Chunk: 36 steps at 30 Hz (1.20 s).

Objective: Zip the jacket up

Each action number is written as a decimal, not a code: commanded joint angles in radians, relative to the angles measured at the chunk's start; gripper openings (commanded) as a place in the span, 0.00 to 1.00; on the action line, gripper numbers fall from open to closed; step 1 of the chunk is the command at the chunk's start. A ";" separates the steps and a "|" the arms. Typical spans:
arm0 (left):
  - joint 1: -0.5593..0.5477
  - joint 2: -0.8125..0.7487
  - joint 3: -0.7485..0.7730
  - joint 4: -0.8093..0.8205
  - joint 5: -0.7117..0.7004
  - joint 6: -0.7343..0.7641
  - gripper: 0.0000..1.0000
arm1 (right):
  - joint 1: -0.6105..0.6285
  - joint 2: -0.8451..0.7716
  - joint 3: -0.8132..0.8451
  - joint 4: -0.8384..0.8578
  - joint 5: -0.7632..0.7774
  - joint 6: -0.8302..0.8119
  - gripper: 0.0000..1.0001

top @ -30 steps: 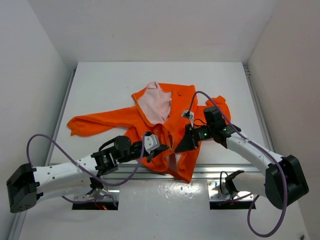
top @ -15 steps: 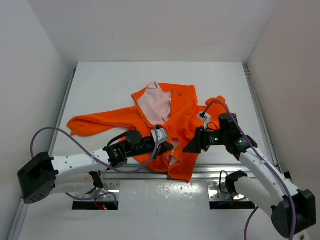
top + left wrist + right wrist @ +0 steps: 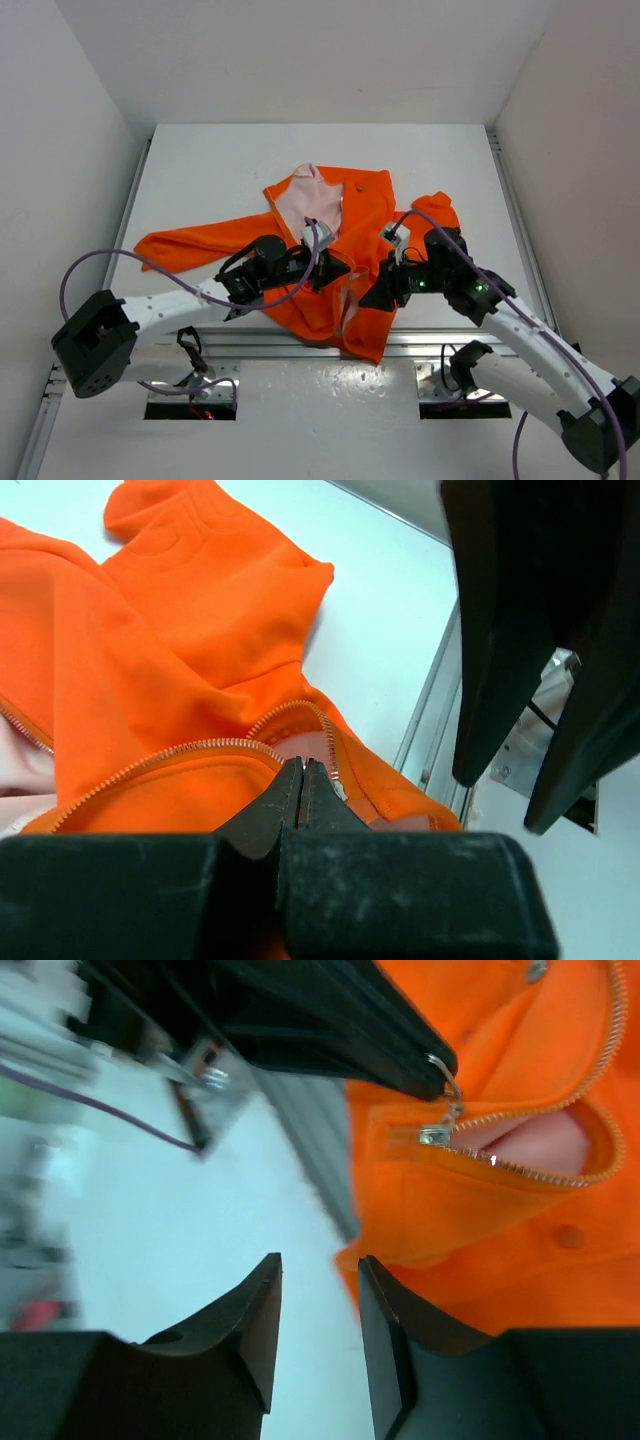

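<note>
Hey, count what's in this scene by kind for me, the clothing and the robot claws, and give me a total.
Orange jacket: 1
Robot claws: 2, the left claw and the right claw
Total: 3

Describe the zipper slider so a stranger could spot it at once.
Find the orange jacket on the white table. Where its two rows of teeth meet, the left gripper pinches the slider. It is small and silver, unlike the gold teeth beside it.
</note>
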 commanded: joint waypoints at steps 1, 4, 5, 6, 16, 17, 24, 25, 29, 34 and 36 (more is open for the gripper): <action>0.026 0.005 0.049 0.052 0.023 -0.036 0.00 | 0.105 -0.061 0.003 -0.028 0.381 -0.273 0.37; 0.035 0.014 0.059 0.052 0.046 -0.036 0.00 | 0.186 -0.113 -0.031 0.040 0.605 -0.465 0.41; 0.035 0.023 0.059 0.052 0.046 -0.047 0.00 | 0.200 -0.116 -0.030 0.059 0.613 -0.497 0.41; 0.035 0.023 0.068 0.052 0.058 -0.047 0.00 | 0.214 -0.119 -0.028 0.081 0.636 -0.526 0.41; 0.026 0.054 0.077 0.052 0.077 -0.067 0.00 | 0.317 -0.082 -0.034 0.265 0.703 -0.726 0.60; 0.016 0.054 0.077 0.052 0.077 -0.067 0.00 | 0.326 -0.085 -0.043 0.268 0.662 -0.732 0.62; 0.016 0.063 0.086 0.052 0.077 -0.067 0.00 | 0.350 -0.118 -0.065 0.204 0.502 -0.734 0.65; 0.016 0.063 0.086 0.052 0.077 -0.067 0.00 | 0.354 -0.113 -0.068 0.195 0.508 -0.746 0.65; 0.007 0.074 0.095 0.052 0.077 -0.067 0.00 | 0.372 -0.084 -0.092 0.211 0.615 -0.786 0.65; -0.011 0.074 0.095 0.052 0.077 -0.067 0.00 | 0.372 -0.046 -0.096 0.244 0.684 -0.797 0.59; -0.011 0.065 0.095 0.052 0.077 -0.067 0.00 | 0.375 -0.030 -0.096 0.254 0.695 -0.807 0.52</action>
